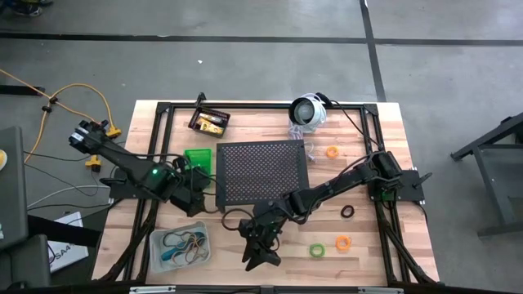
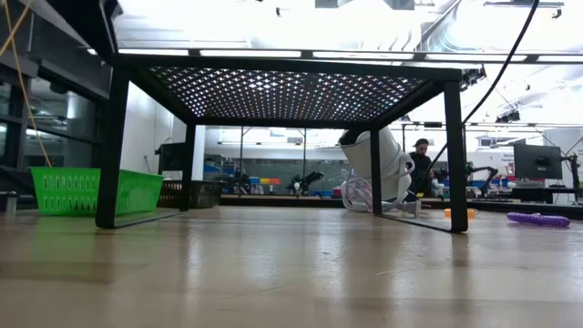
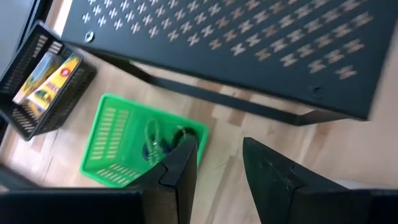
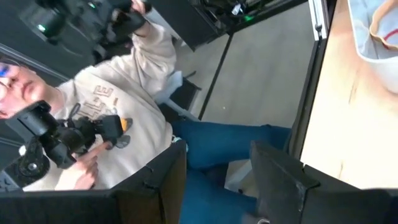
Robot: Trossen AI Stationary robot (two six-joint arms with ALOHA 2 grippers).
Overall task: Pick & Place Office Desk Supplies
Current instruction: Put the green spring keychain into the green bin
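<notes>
The green bin point(image 1: 198, 158) stands on the table left of the black stand; in the left wrist view the green bin point(image 3: 124, 146) holds a green loop and a dark one. My left gripper point(image 1: 198, 174) point(image 3: 217, 174) hovers open and empty just near-side of it. My right gripper point(image 1: 260, 258) point(image 4: 217, 180) hangs open and empty over the table's near edge, right of the clear bin point(image 1: 180, 246), which holds several rubber bands. Lying loose at the right are an orange loop point(image 1: 333, 152), a purple loop point(image 1: 348, 211), a green loop point(image 1: 317, 250) and a second orange loop point(image 1: 343, 242).
The black perforated stand point(image 1: 261, 171) fills the table's middle. A black bin point(image 1: 210, 121) with yellow tubes sits at the far left, a round white device point(image 1: 308, 110) with a cable at the far edge. A person point(image 4: 118, 93) sits beyond the near edge. A purple loop point(image 2: 537, 219) lies right.
</notes>
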